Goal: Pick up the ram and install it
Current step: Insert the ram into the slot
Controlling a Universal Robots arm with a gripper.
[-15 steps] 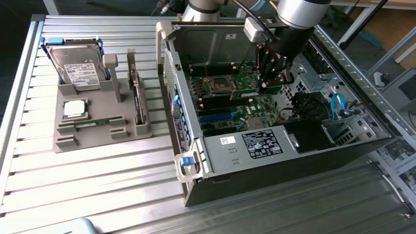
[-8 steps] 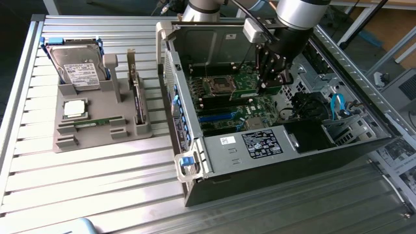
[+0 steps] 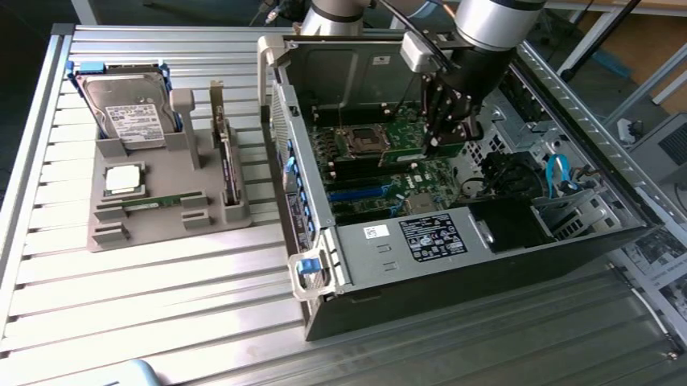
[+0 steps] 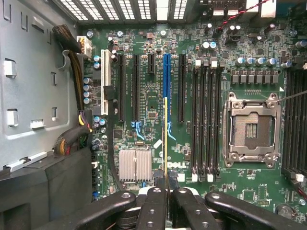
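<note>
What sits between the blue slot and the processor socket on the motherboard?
In the wrist view, one black slot, then a bank of long black memory slots, all empty.

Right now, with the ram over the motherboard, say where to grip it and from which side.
Grip the long edge farthest from the motherboard, coming from above, with fingers on the two flat faces, as the gripper does. The ram is a thin board seen edge-on. Its faces offer the only broad contact, and the edge facing the slots stays free.

Ram [image 4: 165, 153] — thin stick, edge-on, pinched in gripper [image 4: 165, 188].
</note>
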